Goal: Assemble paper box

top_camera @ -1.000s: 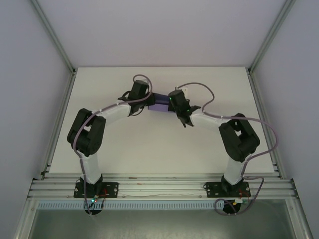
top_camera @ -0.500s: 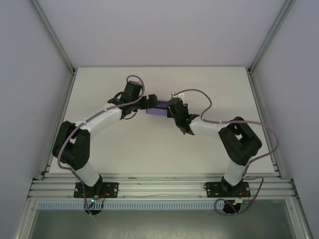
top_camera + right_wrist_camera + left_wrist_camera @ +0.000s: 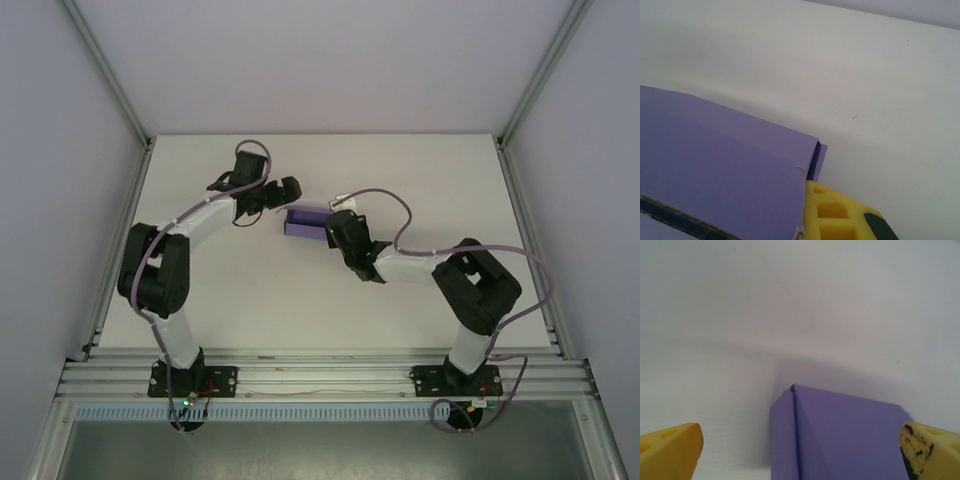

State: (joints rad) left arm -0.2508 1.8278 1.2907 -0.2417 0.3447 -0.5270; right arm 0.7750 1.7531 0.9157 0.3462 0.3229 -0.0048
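Lavender-purple thin card makes up the small flat paper box. It is near the middle of the white tabletop, a little closer to the far edge than to the near edge. Its long side runs left to right.

The right end effector is at the right end of the box. In the right wrist view the paper box is big and close. One yellow finger is pressed against its end. The other finger is hidden behind the card, but the box looks held there. A soft shadow lies on the white tabletop behind the box.

The left end effector is just beside the left end of the box, on the side toward the far edge. It does not touch the box. In the left wrist view the left end effector is spread wide, with one yellow fingertip at each bottom corner. It has hold of nothing. The paper box shows between the two tips, with a sharp folded corner pointing up. A dark shadow falls on the tabletop behind it.
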